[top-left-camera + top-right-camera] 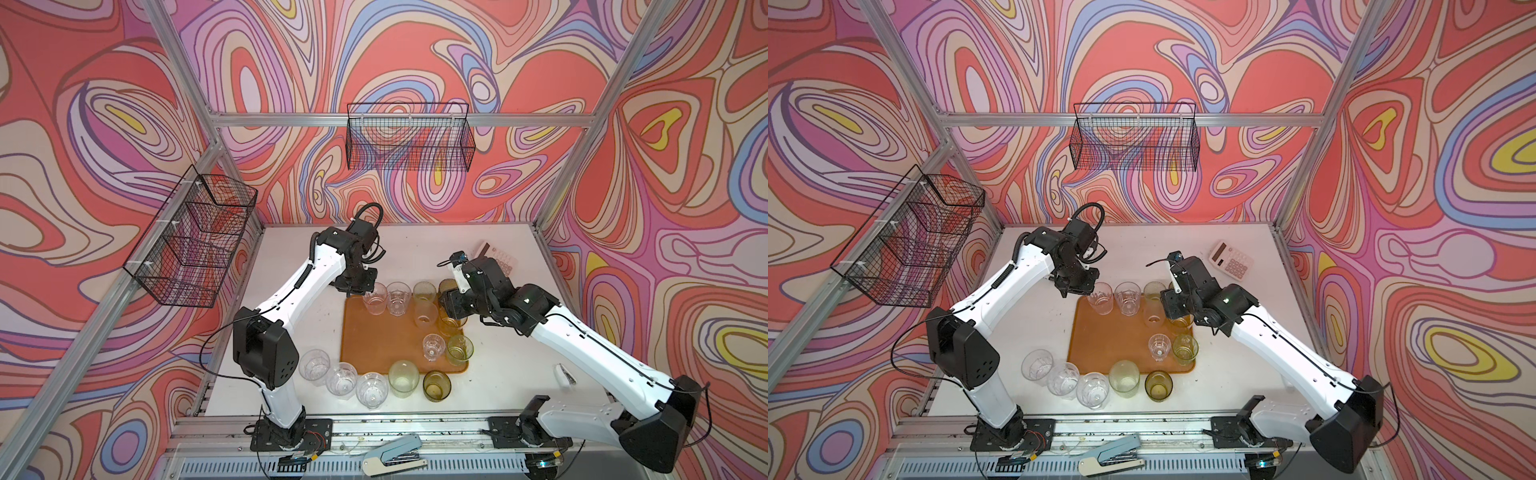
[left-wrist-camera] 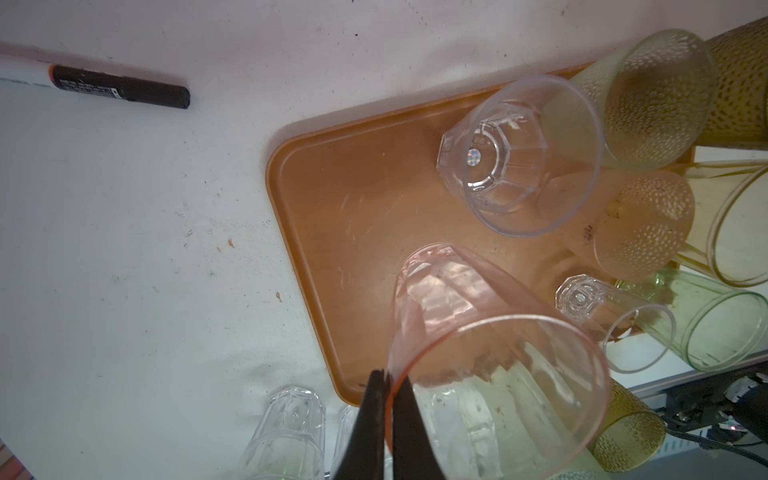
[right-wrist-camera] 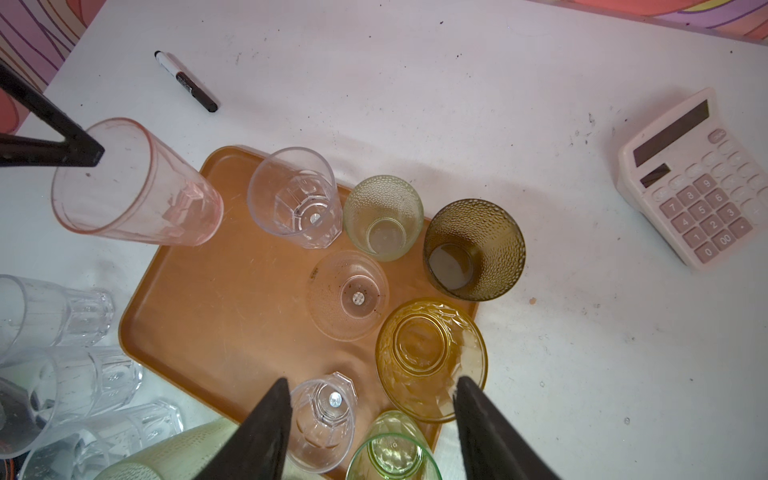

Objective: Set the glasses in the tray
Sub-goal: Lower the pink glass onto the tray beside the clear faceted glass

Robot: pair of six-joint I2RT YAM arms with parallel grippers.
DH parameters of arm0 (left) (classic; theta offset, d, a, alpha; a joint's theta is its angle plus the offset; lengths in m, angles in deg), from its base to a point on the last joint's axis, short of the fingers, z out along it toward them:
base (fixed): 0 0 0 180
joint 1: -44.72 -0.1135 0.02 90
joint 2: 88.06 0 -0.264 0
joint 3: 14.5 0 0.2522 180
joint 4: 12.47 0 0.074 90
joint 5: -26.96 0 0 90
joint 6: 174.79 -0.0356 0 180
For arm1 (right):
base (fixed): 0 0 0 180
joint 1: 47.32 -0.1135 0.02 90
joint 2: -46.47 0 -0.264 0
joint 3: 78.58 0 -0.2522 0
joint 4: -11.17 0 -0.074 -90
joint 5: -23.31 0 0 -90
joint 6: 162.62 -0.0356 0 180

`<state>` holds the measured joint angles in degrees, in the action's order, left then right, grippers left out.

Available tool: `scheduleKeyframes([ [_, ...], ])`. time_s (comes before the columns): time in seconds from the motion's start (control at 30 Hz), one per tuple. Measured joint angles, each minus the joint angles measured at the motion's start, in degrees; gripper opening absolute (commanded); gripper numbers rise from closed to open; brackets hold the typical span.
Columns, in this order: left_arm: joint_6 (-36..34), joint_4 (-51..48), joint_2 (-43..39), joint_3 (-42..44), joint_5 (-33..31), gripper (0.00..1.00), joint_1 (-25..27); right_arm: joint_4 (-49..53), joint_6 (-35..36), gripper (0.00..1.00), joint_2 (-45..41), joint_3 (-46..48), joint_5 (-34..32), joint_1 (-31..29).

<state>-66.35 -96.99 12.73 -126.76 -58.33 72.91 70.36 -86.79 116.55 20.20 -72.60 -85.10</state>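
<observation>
The left tool (image 2: 388, 376) pinches the pink glass (image 2: 478, 332) by its rim at a corner of the tray (image 2: 332, 208); the right tool (image 3: 372, 384) stands spread near the amber glass (image 3: 428, 357)

**Swirl-patterned booth around a white table**

The walls (image 1: 415, 50) on three sides carry a loud pattern of swirling bands in coral, pink, lilac, blue, cream and yellow. A frame of aluminium bars (image 1: 399, 119) stands before them, with posts rising from the table's far corners. A long black wire basket (image 1: 409, 137) hangs on the back rail. A partitioned basket (image 1: 191, 237) hangs on the rail along the left edge. The white table (image 1: 498, 374) is scuffed and speckled. The light is even and the shadows are soft.
</observation>
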Motion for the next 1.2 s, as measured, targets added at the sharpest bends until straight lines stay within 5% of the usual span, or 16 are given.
scheduleKeyframes([
  [0.33,4.17,4.55,-0.22,4.63,0.0,0.0,5.18,0.0,-0.02,0.65,-0.13,0.0,0.02,0.0],
  [1.2,6.32,10.47,2.75,7.48,-1.66,0.0,9.11,0.02,-0.13,0.65,-0.13,0.0,0.46,-0.02],
])
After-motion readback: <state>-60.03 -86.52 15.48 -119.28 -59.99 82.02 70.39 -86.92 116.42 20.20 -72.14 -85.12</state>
